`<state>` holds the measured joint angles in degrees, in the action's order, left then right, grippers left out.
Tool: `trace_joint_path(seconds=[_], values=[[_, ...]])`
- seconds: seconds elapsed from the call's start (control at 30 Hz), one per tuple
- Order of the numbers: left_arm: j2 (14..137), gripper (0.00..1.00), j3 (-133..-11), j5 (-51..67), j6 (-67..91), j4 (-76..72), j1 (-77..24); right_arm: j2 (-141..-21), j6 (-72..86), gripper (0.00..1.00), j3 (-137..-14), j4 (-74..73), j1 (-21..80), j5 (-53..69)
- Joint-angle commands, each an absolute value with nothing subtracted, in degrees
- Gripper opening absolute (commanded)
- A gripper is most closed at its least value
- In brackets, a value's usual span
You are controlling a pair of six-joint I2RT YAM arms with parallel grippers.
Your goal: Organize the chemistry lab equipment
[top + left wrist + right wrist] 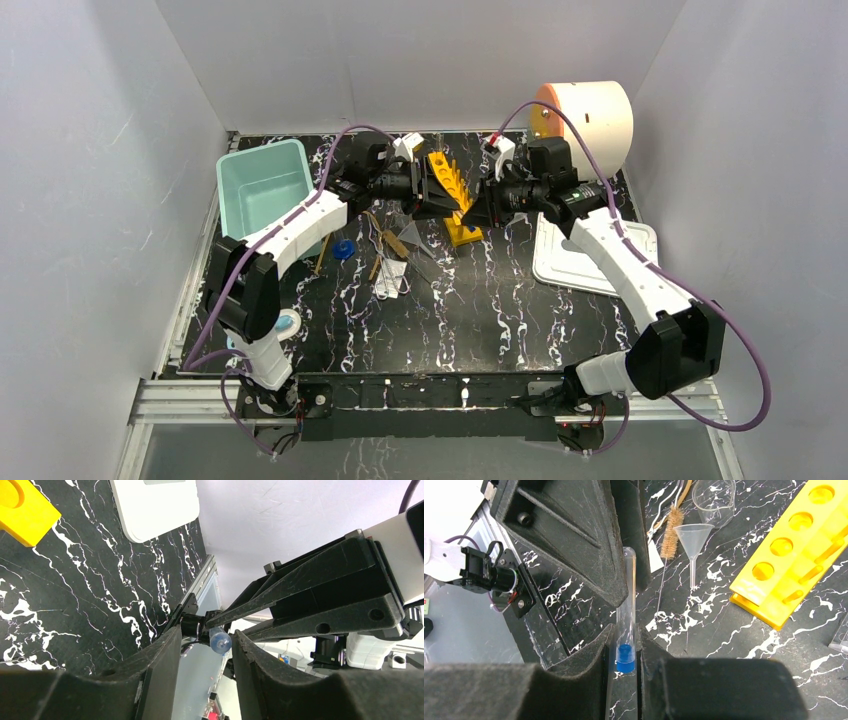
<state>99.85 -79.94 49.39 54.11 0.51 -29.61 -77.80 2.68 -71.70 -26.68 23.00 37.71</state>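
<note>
Right wrist view: right gripper (626, 635) clamps capped end of clear test tube with blue cap (628, 590), aloft mid-scene near yellow rack with round holes (794, 555). Left gripper (205, 637) jaws narrow around opposite end; grip cannot be told. Tube light, slippery, fragile: grasp mid-body, gently.

Bright, even overhead light; soft shadows; wrist views blur nearest the lens.

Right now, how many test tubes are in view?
1: the blue-capped test tube, held by the right gripper, its far end inside the left gripper. Others may be hidden.
</note>
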Motion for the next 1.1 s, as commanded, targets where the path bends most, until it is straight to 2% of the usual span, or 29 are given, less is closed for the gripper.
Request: trace_joint_path(seconds=[0.0, 0.1, 0.3, 0.4, 0.47, 0.57, 0.73, 0.77, 0.9, 1.07], values=[[98.45, 0.43, -80.28, 51.0, 54.5, 1.15, -29.44, -78.37, -1.41, 0.26, -75.37, -28.9, 23.46, 40.21], [98.62, 0.41, -80.24, 51.78, 55.28, 0.55, -29.44, -79.06, -2.59, 0.26, -76.05, -30.13, 23.59, 40.88], [98.45, 0.11, -79.46, 52.92, 55.79, 0.72, -29.44, -80.27, -3.36, 0.26, -77.54, -31.42, 23.76, 40.69], [97.65, 0.0, -78.2, 53.09, 56.66, -0.47, -29.44, -80.8, -3.6, 0.27, -78.07, -31.8, 23.76, 40.14], [97.11, 0.0, -77.66, 52.92, 57.08, -1.97, -29.45, -80.84, -3.09, 0.31, -78.22, -31.57, 23.82, 39.93], [96.33, 0.0, -77.26, 52.35, 57.9, -2.99, -29.44, -79.8, -1.35, 0.44, -77.13, -28.77, 23.81, 39.63], [94.95, 0.0, -79.14, 49.71, 58.97, -3.13, -28.8, -75.35, 10.86, 0.74, -72.14, -16.42, 23.65, 34.92], [94.62, 0.0, -79.57, 48.95, 59.75, -3.28, -28.28, -74.31, 15.3, 0.78, -70.75, -12.85, 23.61, 32.83], [92.46, 0.0, -79.48, 46.29, 68.02, -7.81, -25.29, -72.04, 38.93, 0.81, -66.66, -3.05, 23.63, 23.32], [90.8, 0.0, -78.94, 42.19, 76.16, -14.76, -24.31, -69.65, 64.48, 0.8, -59.77, 12.63, 23.93, 19.59]])
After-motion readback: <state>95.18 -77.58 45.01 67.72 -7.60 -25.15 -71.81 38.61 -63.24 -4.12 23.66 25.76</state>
